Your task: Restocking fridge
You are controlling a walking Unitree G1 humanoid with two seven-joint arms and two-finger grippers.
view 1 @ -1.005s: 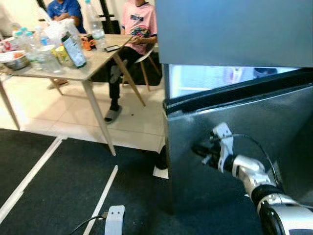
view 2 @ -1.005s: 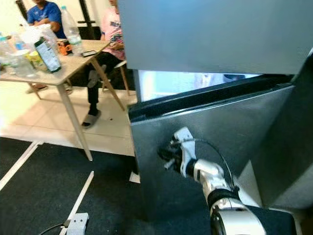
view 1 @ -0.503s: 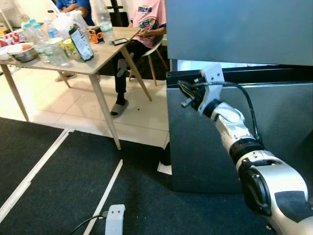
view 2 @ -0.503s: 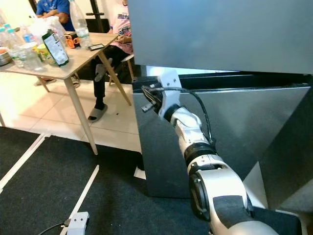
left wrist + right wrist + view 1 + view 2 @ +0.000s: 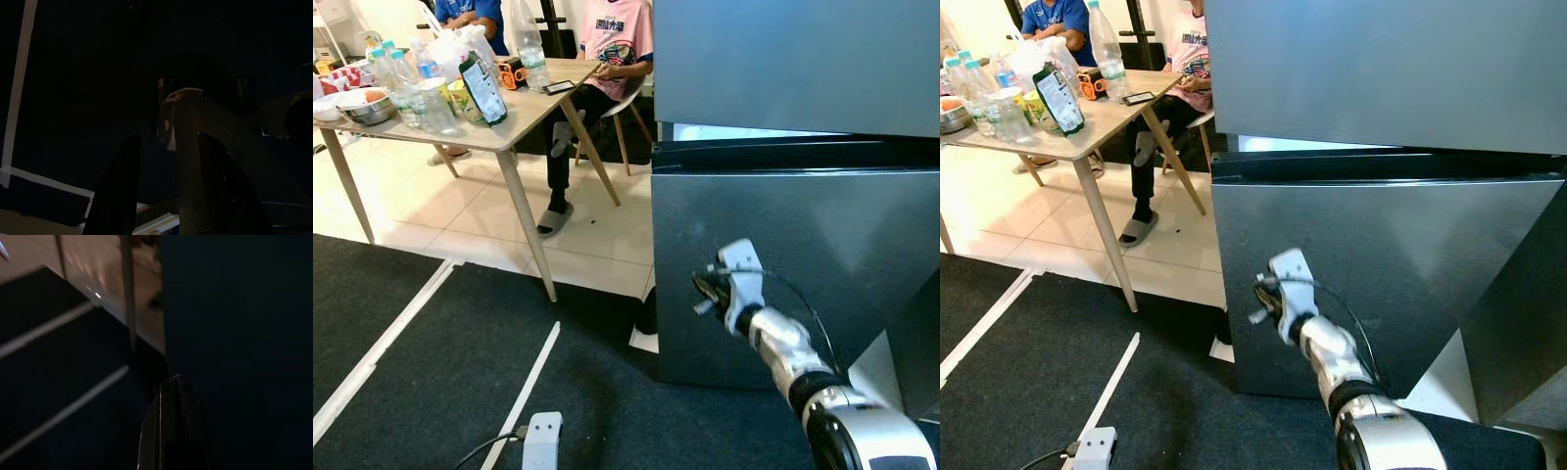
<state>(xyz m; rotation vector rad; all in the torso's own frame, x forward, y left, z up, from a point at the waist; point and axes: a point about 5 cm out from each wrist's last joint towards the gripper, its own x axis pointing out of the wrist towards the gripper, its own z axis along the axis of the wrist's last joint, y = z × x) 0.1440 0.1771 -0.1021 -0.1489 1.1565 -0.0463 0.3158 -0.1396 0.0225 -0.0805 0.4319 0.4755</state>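
Fridge door (image 5: 783,245) seemingly brushed metal.

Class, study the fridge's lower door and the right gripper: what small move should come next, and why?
Probably press the right gripper forward against the lower fridge door. The door stands slightly ajar, a lit gap showing above it, and the gripper sits by the door's front, fingers together.

Grey fridge door (image 5: 783,225), blk carpet (image 5: 440,372)
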